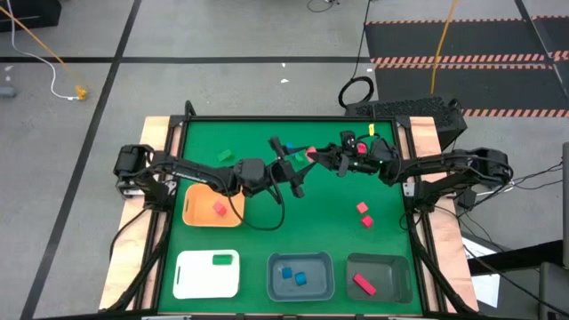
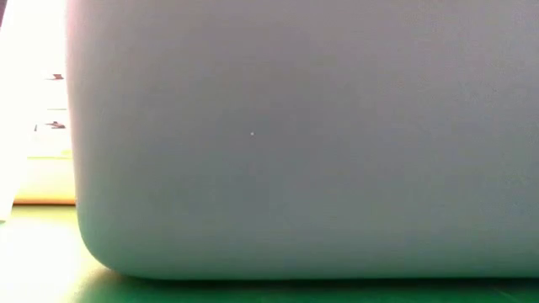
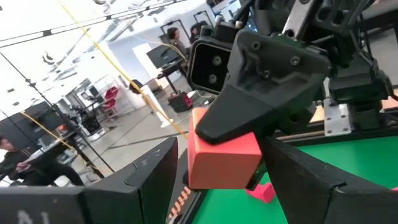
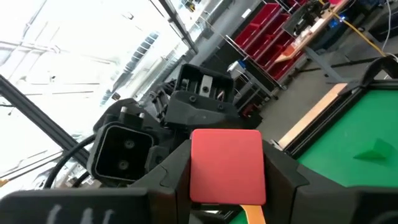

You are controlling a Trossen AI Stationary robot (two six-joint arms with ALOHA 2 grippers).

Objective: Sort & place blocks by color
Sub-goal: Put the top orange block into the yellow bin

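Note:
A red block (image 1: 310,156) hangs above the middle of the green table (image 1: 267,231), with my right gripper (image 4: 227,186) shut on it. My left gripper (image 3: 221,186) faces it from the table's left side. It is open, with one finger (image 3: 143,180) on each side of the block (image 3: 221,158) and a narrow gap showing at both sides. Two more red blocks (image 1: 364,214) lie loose on the table's right part. A green block (image 1: 225,155) lies at the far left. My right gripper pinches the red block by two opposite faces (image 4: 200,168) between its two fingers. The fingers come about level from the table's right side. In the left wrist view one finger (image 3: 249,118) lies over the block's upper face. The block is lifted clear of the table.
Along the near edge stand a white tray (image 1: 191,283) holding a green block, a blue-grey tray (image 1: 322,286) with blue blocks and a dark grey tray (image 1: 396,271) with a red bar. An orange tray (image 1: 197,213) holds a red block. A grey tray wall (image 2: 295,143) fills the low view.

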